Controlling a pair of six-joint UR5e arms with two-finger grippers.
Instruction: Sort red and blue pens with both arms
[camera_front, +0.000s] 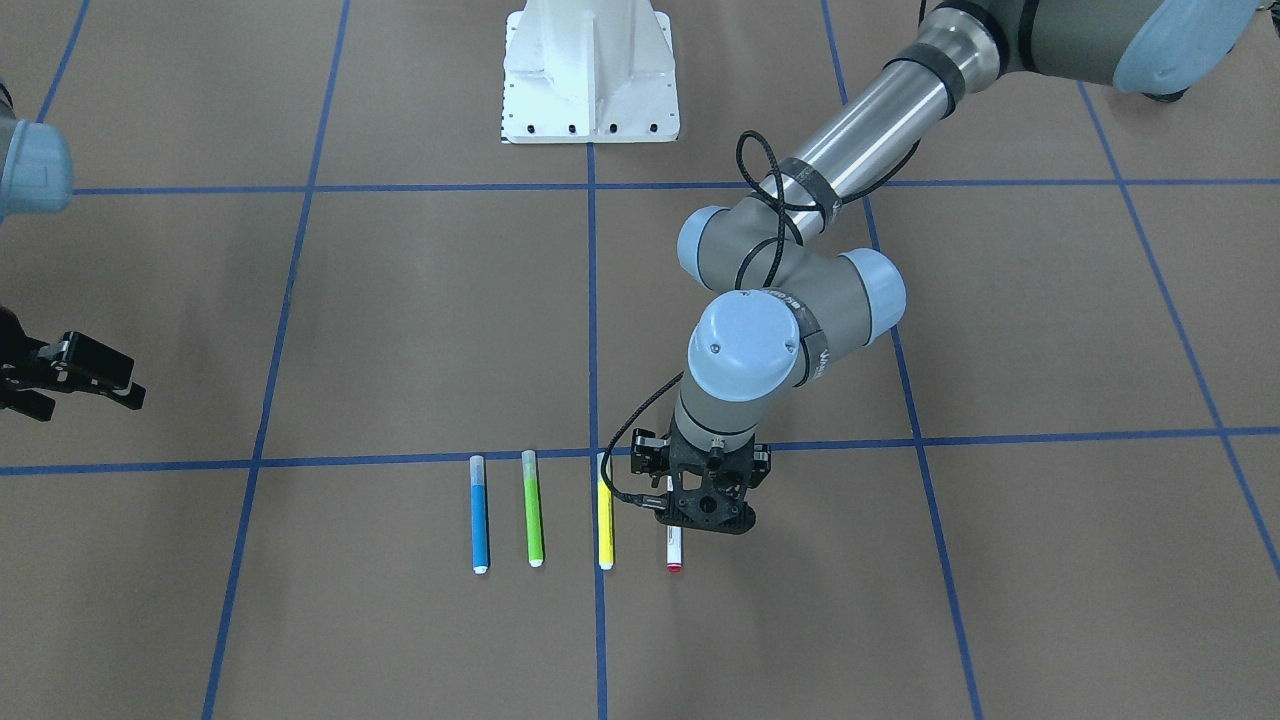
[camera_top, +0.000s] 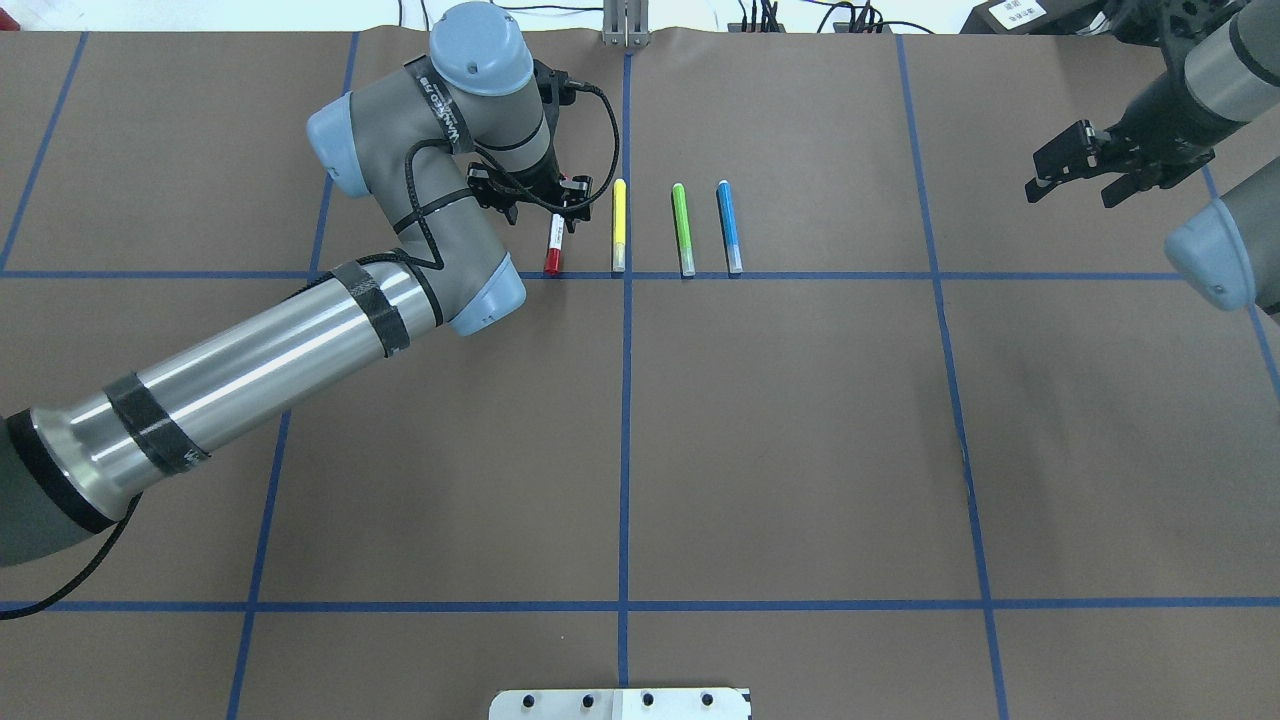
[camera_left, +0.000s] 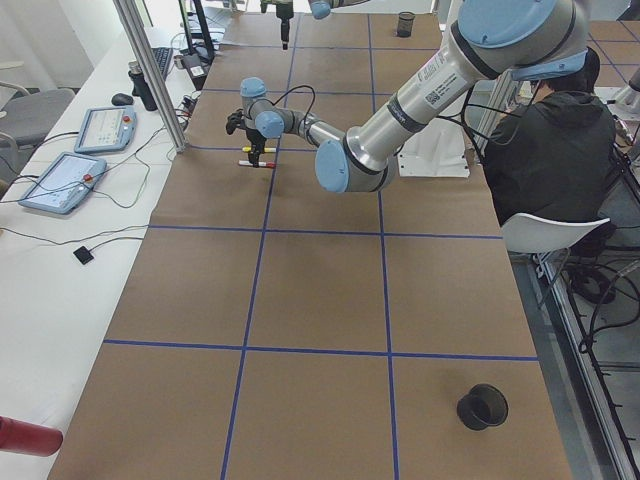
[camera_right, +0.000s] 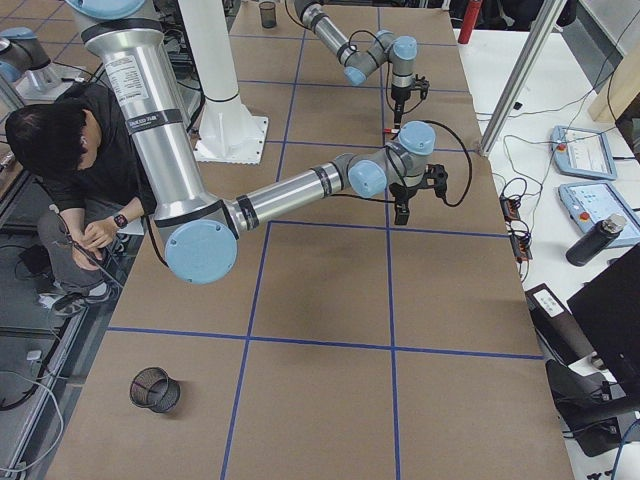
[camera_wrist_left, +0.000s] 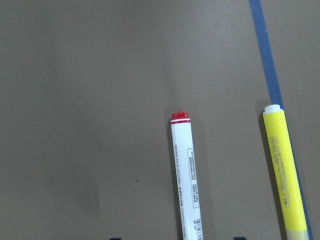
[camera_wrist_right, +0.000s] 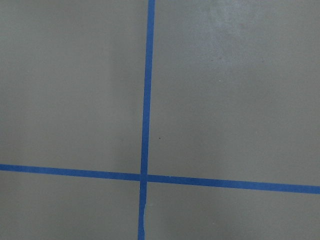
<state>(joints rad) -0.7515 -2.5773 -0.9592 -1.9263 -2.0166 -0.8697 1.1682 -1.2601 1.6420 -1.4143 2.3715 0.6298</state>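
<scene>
The red pen (camera_front: 674, 550), white-barrelled with red ends, lies on the brown table at one end of a row of markers. My left gripper (camera_front: 690, 518) hangs straight over it, open. In the left wrist view the red pen (camera_wrist_left: 186, 175) runs up from the bottom edge between two widely spaced fingertips. The blue pen (camera_front: 479, 515) lies at the row's other end, also seen overhead as blue pen (camera_top: 729, 227). My right gripper (camera_top: 1075, 168) hovers open far off to the side, over bare table and blue tape lines.
A green marker (camera_top: 683, 228) and a yellow marker (camera_top: 618, 225) lie between the two pens. The white pedestal (camera_front: 590, 75) stands at the robot's base. A black cup (camera_left: 482, 406) and a mesh cup (camera_right: 155, 389) sit at the table's ends. A person (camera_left: 545, 150) sits beside the table.
</scene>
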